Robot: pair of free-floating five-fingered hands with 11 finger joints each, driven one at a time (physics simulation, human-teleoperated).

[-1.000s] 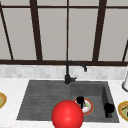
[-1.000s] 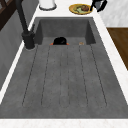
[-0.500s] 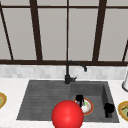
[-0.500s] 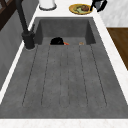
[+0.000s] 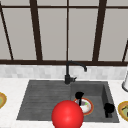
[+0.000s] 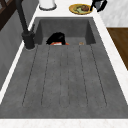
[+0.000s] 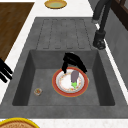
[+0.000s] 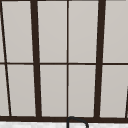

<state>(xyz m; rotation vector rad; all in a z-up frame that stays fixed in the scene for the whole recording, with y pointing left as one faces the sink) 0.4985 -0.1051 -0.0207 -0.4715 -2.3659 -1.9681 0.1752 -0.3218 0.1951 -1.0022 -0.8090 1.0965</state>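
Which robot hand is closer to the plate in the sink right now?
Left. The left robot hand reaches over the plate at its far rim; the right robot hand hangs off to the plate's right, by the sink wall.

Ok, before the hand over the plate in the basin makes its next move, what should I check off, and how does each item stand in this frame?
1. Left hand over the back rim of the red-rimmed plate: ok, fingers pointing down at the rim.
2. Hand has a hold on the plate: cannot tell; contact is not clear in the right side view.
3. Plate flat on the sink floor: ok.
4. Food on the plate: ok, a dark eggplant-like piece lies near its centre.
5. Right hand clear of the plate: ok, it hangs at the basin's right front corner.
6. Faucet out of the way: ok, spout is behind the plate.
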